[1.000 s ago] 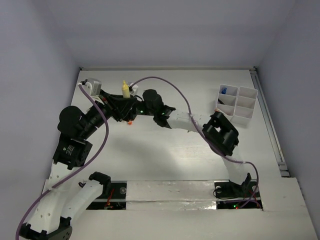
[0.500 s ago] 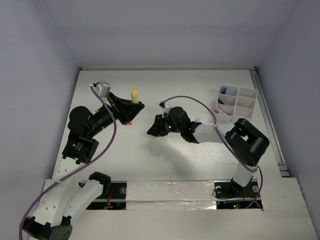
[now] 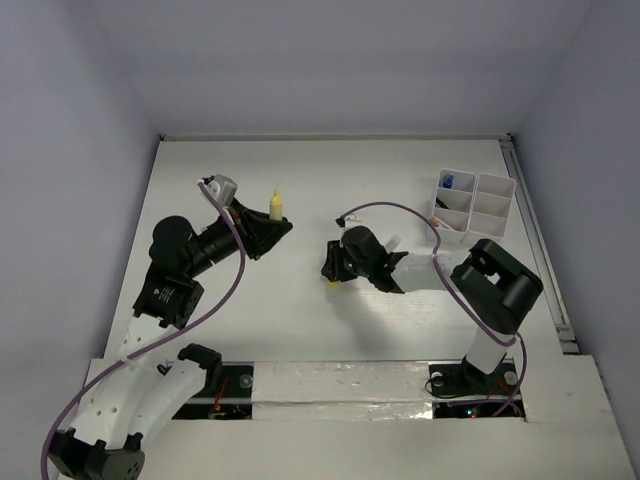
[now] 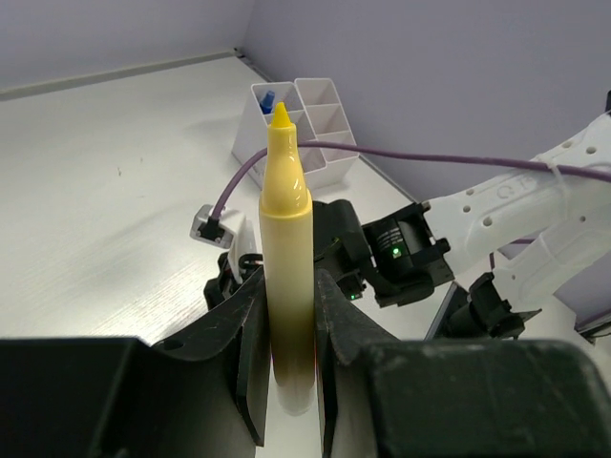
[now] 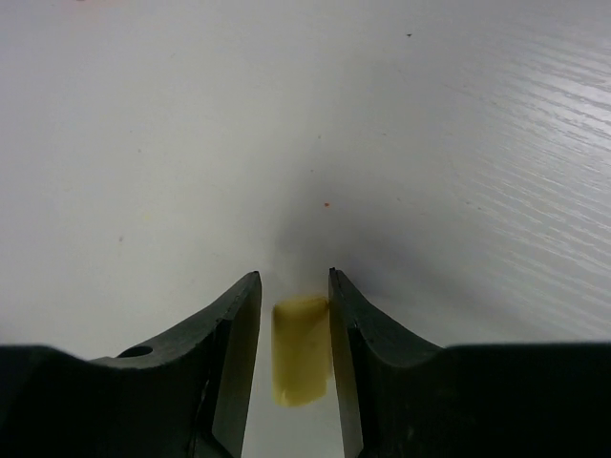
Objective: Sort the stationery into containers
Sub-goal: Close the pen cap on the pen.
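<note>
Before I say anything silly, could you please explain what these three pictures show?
Two robot arms are bolted to a white table. One picture looks down from above; the other two come from a camera on each wrist. The left gripper is shut on a yellow marker. The right gripper points down at the table, its jaws slightly apart around a small yellow piece, with a gap on one side. At the far right stands a white organizer tray with something blue in one compartment.

light: bright, diffuse | shadows: soft, faint | glare: mild on table (image 5: 516,114) | focus: wrist foregrounds blurred
</note>
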Available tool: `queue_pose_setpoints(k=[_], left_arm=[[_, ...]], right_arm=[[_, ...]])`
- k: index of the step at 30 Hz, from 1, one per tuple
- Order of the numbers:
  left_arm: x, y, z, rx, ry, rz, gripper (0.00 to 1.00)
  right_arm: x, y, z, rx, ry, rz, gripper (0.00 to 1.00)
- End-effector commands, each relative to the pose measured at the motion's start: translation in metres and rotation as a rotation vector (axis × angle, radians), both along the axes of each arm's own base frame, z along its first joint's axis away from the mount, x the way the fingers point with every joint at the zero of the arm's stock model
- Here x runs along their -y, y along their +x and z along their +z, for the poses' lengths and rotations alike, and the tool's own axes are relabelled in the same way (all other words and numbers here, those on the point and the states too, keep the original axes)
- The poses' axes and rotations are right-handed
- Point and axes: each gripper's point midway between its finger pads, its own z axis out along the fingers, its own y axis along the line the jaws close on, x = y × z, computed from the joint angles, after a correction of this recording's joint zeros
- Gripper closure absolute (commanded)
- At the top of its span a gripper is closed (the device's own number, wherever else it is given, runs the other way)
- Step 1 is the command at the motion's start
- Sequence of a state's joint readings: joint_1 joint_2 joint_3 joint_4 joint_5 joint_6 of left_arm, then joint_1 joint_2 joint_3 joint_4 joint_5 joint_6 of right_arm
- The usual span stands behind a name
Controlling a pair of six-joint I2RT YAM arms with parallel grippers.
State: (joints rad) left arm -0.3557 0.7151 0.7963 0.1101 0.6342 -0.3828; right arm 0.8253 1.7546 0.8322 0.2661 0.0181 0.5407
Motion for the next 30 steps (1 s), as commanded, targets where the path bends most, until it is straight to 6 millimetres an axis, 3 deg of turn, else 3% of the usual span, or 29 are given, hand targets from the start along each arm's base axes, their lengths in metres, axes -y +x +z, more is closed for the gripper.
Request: queue_pose_setpoints(k=[1, 6, 14, 19, 21, 30], left_arm=[[-0.004, 0.001, -0.003, 0.057, 0.033, 0.013, 1.00], [-0.008, 0.002, -0.009, 0.072, 0.047, 0.039, 1.00], [-0.015, 0.006, -0.025, 0.060, 0.080, 0.085, 1.00], [-0.019, 0.006, -0.026, 0.069, 0.095, 0.107, 1.00], [-0.020, 0.005, -0.026, 0.070, 0.095, 0.107, 1.00], [-0.021, 0.001, -0.024, 0.083, 0.095, 0.111, 1.00]], right_arm=[[0.011, 0.010, 0.006, 0.064, -0.058, -0.035, 0.57], [0.016, 0.012, 0.008, 0.063, -0.120, -0.021, 0.46], [0.029, 0.001, 0.022, 0.020, -0.235, 0.042, 0.41], [0.015, -0.011, 0.025, -0.041, -0.210, 0.096, 0.41], [0.011, -0.006, 0.029, -0.040, -0.209, 0.092, 0.42], [0.016, -0.005, 0.014, -0.076, -0.427, 0.094, 0.48]])
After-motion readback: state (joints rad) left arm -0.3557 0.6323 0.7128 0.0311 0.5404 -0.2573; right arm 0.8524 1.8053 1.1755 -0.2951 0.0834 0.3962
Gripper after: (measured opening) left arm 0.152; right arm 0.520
